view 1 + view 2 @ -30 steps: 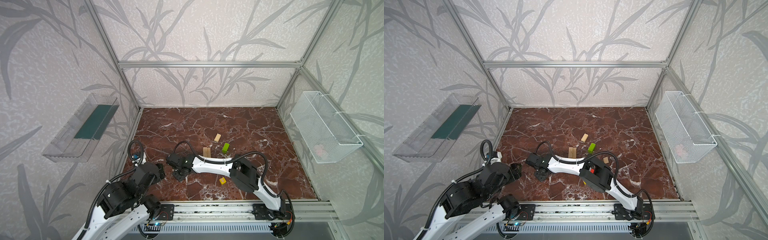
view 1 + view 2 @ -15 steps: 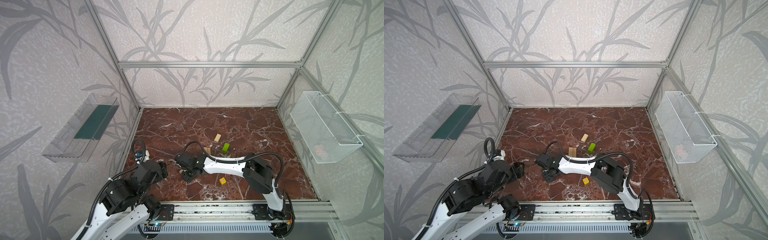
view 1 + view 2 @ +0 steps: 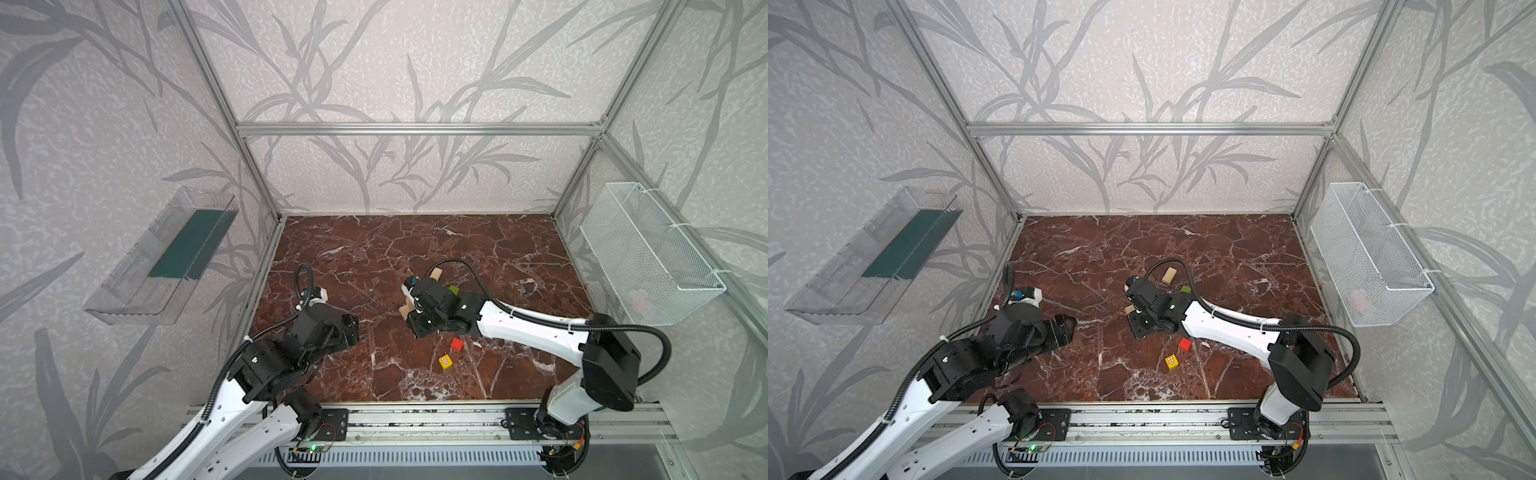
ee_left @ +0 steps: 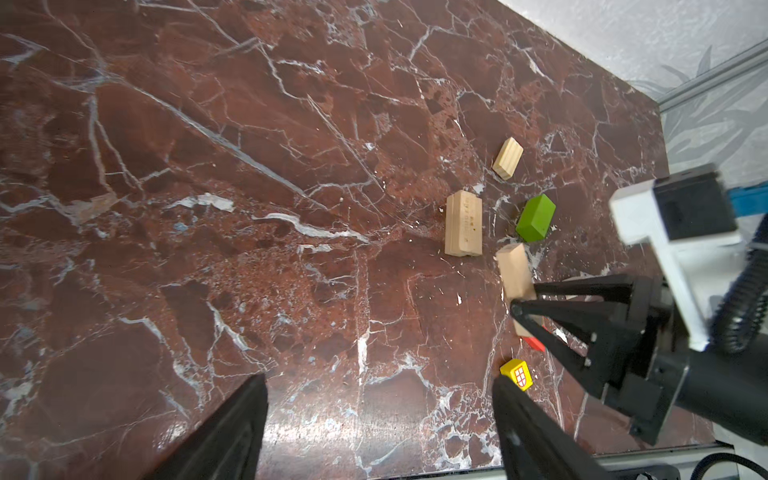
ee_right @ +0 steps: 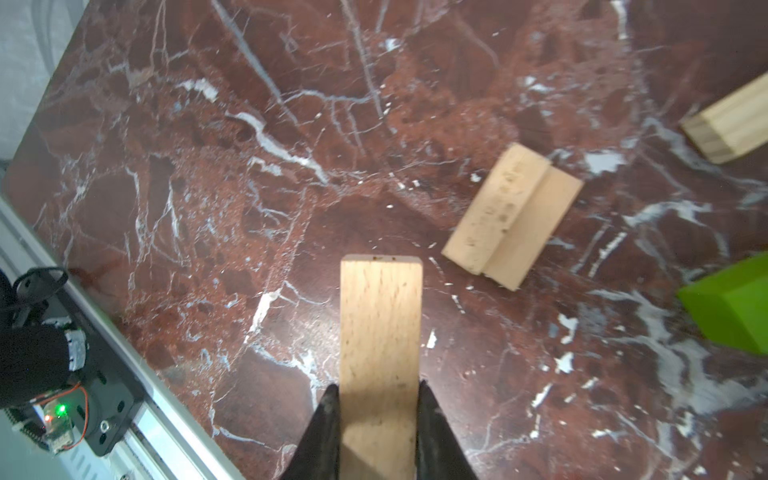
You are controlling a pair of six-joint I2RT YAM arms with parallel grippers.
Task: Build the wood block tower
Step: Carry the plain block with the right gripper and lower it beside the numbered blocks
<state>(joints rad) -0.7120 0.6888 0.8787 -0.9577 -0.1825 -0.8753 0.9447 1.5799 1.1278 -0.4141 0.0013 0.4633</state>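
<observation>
In both top views the right gripper (image 3: 409, 312) has swung back from the left side of the bench (image 3: 374, 249) and now hangs over the loose blocks, clamped on a tan bar (image 3: 404, 310). That sweep uncovers the red cube (image 3: 457, 343) near the yellow patterned cube (image 3: 445, 362). The left gripper (image 3: 1068, 326) sits parked near its own edge, much as 1 second ago. From the left wrist, its jaws stand wide with nothing between them. Ahead lie a flat tan block (image 4: 463, 226), a ridged tan block (image 4: 507, 158) and the lime-green bar (image 4: 536, 218), each apart from the others. From the right wrist, the tan bar (image 5: 380, 316) juts forward, pinched at its near end by both jaws. No wood block tower stands yet, 0 tiers up, its pieces scattered right of centre. I reckon this bar is bound for the flat tan block as a base.
</observation>
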